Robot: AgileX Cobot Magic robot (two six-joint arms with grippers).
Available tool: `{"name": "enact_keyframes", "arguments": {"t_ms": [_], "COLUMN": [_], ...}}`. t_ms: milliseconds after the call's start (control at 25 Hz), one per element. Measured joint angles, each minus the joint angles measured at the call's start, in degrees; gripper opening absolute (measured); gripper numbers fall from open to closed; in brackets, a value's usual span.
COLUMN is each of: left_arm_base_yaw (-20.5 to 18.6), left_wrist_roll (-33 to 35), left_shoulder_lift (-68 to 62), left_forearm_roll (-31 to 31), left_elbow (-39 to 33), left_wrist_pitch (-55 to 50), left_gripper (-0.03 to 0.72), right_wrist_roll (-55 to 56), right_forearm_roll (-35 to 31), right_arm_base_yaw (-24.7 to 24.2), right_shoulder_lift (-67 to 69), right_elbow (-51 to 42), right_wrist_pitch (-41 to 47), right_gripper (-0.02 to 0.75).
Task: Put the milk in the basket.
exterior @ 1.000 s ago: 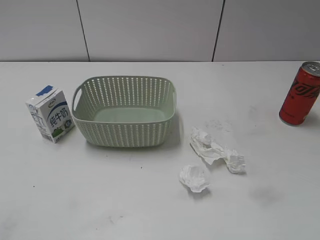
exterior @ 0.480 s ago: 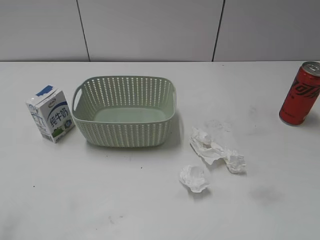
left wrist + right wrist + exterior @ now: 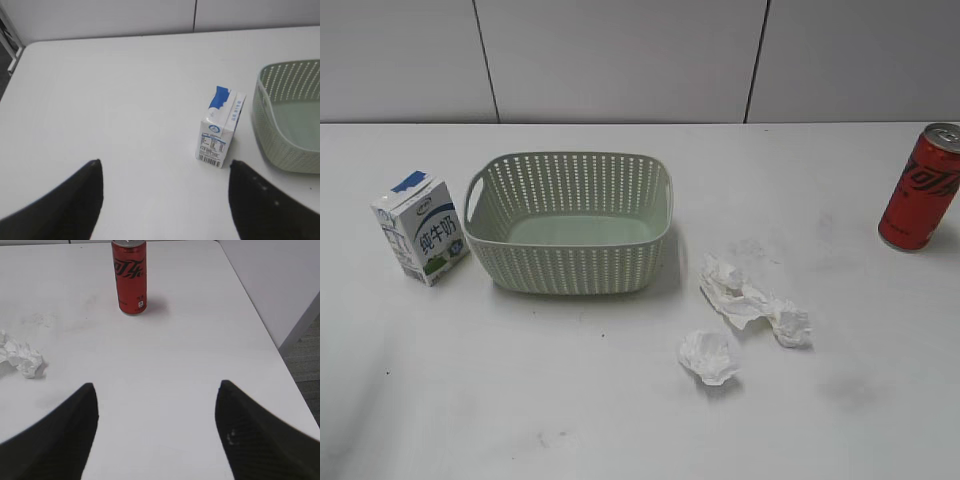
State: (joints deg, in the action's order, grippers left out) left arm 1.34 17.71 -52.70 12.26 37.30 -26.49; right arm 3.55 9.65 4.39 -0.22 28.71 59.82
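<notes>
The milk [image 3: 421, 229], a small white carton with a blue top, stands upright on the white table just left of the basket [image 3: 570, 262]. The basket is pale green, perforated and empty. In the left wrist view the milk [image 3: 220, 128] stands ahead and to the right of my left gripper [image 3: 165, 162], which is open and empty above the table; the basket's rim [image 3: 260, 100] shows at the right edge. My right gripper [image 3: 156, 385] is open and empty over bare table. Neither gripper shows in the exterior view.
A red soda can [image 3: 920, 188] stands at the far right, also in the right wrist view [image 3: 129, 276]. Two crumpled white tissues [image 3: 752, 300] [image 3: 710, 355] lie right of the basket. The table's right edge [image 3: 260, 322] is near the can.
</notes>
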Motion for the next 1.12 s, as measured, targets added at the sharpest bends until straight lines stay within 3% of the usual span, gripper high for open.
{"name": "enact_keyframes", "arguments": {"t_ms": [360,640,960,1120], "left_arm_base_yaw": [6.9,7.4,7.5,7.5], "left_wrist_roll": [3.0,7.7,12.3,12.6], "left_shoulder_lift": [-28.3,-44.6,-51.9,-53.7], "left_forearm_roll": [-1.3,-0.6,2.6,2.7], "left_elbow": [19.0,31.6,34.4,34.4], "left_wrist_pitch": [-7.7,-18.0,-19.9,-19.8], "left_gripper": [0.634,0.643,0.631,0.550], "right_wrist_roll": [0.0,0.0,0.0,0.0], "right_forearm_roll": [0.0,0.0,0.0,0.0], "right_arm_base_yaw": [0.0,0.0,0.0,0.0], "right_shoulder_lift": [0.0,0.0,0.0,0.0], "right_elbow": [0.0,0.0,0.0,0.0], "right_wrist_pitch": [0.0,0.0,0.0,0.0], "right_gripper": [0.583,0.583,0.584,0.584]}}
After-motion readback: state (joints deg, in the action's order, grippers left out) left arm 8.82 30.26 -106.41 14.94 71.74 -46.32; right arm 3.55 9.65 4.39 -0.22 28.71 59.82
